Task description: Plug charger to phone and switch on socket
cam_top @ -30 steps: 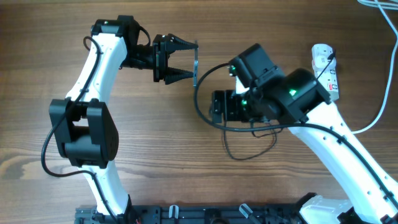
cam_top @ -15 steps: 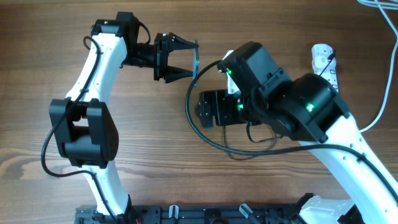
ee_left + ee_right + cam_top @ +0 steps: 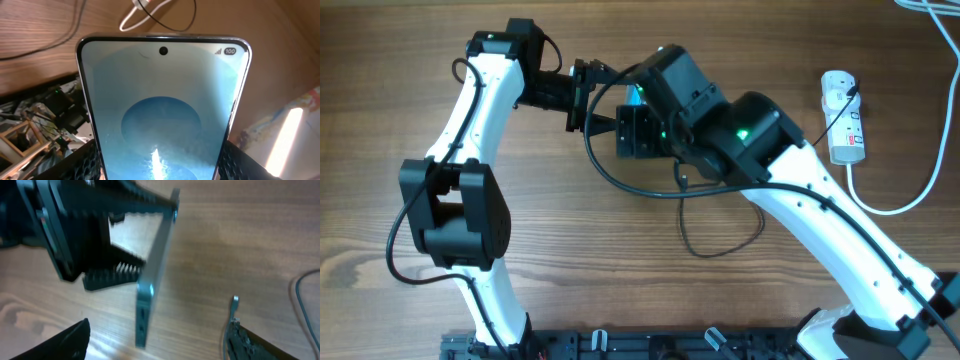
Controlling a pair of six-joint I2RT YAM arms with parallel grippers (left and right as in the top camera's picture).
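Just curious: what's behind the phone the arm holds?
Past the top of the phone: wooden table, a white cord, a black cable loop. Anything directly behind it is covered.

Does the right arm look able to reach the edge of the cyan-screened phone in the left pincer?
Probably yes: the cyan-screened phone stands on edge in the left pincer, its narrow edge bare toward the right pincer, nothing between.

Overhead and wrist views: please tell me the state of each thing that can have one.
Phone: screen lit, gripped on edge in the left claw, nothing plugged in.
Left claw: shut on the phone.
Right claw: open, facing the phone's bottom edge.
Charger: cable slack on the table, plug tip beside the right claw, not plugged in.
Socket: on the table; switch too small to tell.
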